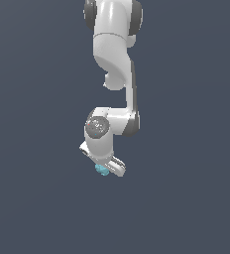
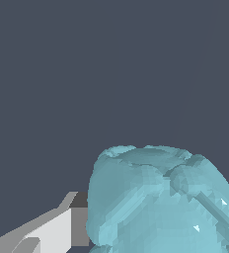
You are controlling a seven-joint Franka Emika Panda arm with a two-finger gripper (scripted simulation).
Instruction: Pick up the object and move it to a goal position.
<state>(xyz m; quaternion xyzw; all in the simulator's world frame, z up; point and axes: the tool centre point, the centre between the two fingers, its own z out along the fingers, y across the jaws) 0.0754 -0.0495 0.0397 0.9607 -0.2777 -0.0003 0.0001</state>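
Small light-cyan, lumpy, faceted blob [image 1: 102,170] is seen at the tip of the white pincer [image 1: 107,168], w/ one finger [image 2: 47,232] touching its side. Pincer appears clamped on the blob, against plain dark-grey bkgd.

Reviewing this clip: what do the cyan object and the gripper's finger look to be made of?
Only a render, so the look decides. The object: light cyan, faceted, lumpy, faintly translucent with tiny bright glints, like glossy plastic or glass; it cannot be told which. The gripper: its finger is smooth matte white with a dark grey pad, like painted plastic or metal with rubber.
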